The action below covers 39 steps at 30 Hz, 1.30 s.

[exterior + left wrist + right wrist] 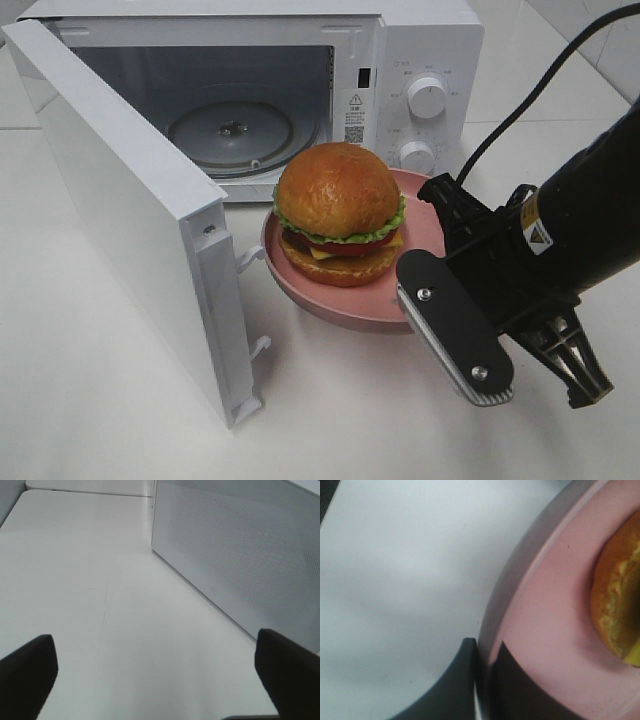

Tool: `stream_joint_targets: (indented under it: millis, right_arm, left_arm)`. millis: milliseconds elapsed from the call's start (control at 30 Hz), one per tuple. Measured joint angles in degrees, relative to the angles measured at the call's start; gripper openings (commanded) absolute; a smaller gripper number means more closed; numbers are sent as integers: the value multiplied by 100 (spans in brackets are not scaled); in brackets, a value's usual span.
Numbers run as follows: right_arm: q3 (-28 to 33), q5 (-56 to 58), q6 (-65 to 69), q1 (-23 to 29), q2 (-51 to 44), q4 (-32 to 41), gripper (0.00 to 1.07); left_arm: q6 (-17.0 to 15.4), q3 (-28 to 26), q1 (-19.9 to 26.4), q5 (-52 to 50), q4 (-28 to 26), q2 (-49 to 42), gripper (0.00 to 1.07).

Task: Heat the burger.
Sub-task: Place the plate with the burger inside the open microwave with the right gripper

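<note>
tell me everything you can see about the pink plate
The pink plate is round and shallow with a raised rim, smooth and plastic-looking. It is level, just in front of the open microwave, beside its swung-out door. The burger sits on it. The right pincer clamps its rim from inside and outside. Whether it rests on the table or is lifted is unclear.
</note>
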Motion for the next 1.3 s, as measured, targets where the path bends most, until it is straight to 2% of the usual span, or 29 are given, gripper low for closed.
stream_joint_targets:
  millis: [167,333,533,667,967,1300]
  right_arm:
    - [-120,17,-888,-372,0,309,0]
    - [-172,-6,-1180,-550,0,315,0]
    - [-172,-69,-1375,-573,0,470,0]
    - [-172,-281,-1816,-573,0,934,0]
    - [-241,-613,-2023,-573,195,1106,0]
    - [-796,-768,-2034,-573,791,1289,0]
  left_arm:
    - [0,0,0,0,0,0,100]
    - [0,0,0,0,0,0,100]
    - [0,0,0,0,0,0,100]
    - [0,0,0,0,0,0,100]
    - [0,0,0,0,0,0,100]
    - [0,0,0,0,0,0,100]
